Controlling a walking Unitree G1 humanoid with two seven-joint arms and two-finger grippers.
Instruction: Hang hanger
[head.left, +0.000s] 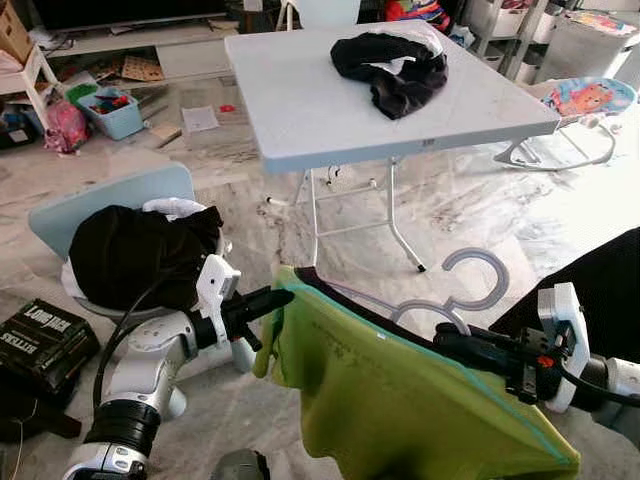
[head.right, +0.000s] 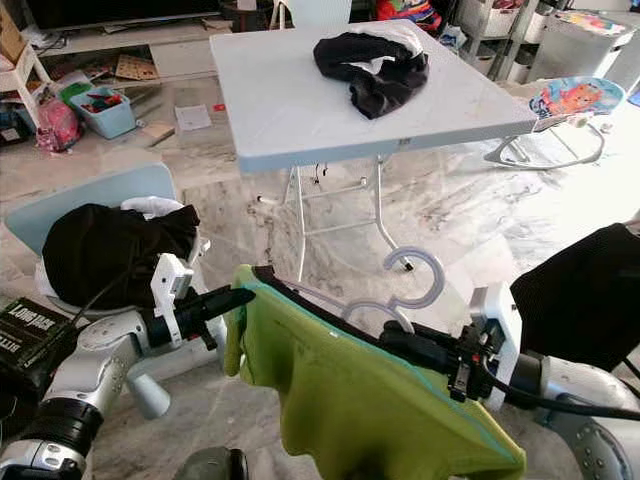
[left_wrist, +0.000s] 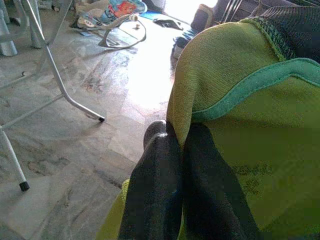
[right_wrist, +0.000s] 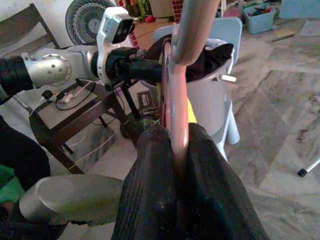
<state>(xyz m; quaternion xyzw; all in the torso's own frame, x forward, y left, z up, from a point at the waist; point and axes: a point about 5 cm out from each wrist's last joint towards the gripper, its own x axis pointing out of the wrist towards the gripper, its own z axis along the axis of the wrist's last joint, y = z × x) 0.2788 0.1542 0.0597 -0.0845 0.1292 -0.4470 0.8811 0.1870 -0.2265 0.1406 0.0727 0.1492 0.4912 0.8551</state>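
Left gripper (head.left: 283, 296) pinches the shoulder of the green shirt (head.left: 400, 400), fingers together on the cloth. Shirt is only partly on the pale hanger (head.left: 470, 290), held above the floor before the white table (head.left: 300, 110). Right gripper (head.left: 450, 345) clamps the hanger's neck.

green shirt (head.left: 400, 400): lower part cut off by frame edge | hanger (head.left: 470, 285): one shoulder hidden under shirt

Head stereo pair looks forward-down, sharing the white table (head.left: 330, 100); wrist cams sit close along their fingers (floor behind).
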